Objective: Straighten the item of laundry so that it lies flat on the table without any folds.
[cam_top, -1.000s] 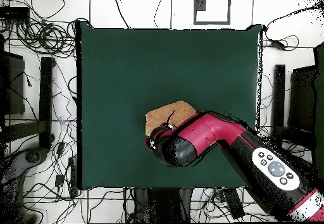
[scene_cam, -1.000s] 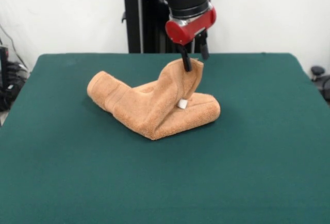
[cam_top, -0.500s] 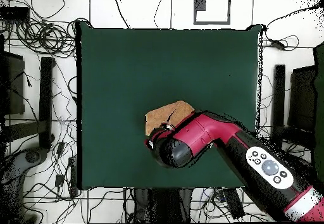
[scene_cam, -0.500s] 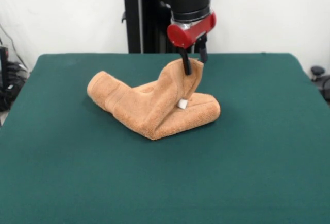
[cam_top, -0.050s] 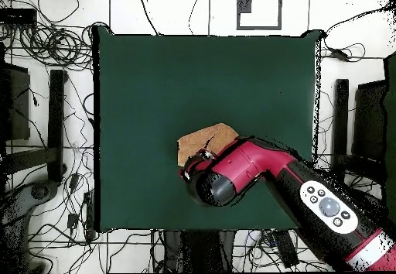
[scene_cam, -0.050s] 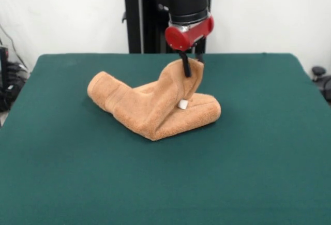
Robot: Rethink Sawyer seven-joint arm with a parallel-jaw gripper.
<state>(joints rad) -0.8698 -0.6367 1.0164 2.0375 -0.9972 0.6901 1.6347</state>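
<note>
Right now my gripper (scene_cam, -0.050s: 192, 65) pinches the top edge of the towel (scene_cam, -0.050s: 153, 103), one finger (scene_cam, -0.050s: 186, 65) in front of the cloth and the other behind it, closed tight on the peak. That corner stands lifted; the remainder lies bunched and folded on the table (scene_cam, -0.050s: 258, 158), near its middle toward the far side. A white tag (scene_cam, -0.050s: 182, 104) shows just below the raised flap. From overhead my arm (cam_top, -0.050s: 271, 174) covers most of the towel.

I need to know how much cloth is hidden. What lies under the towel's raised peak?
Under the peak of the towel pinched by the hand sit a white tag and a folded layer on the table. Deeper folds are covered.
</note>
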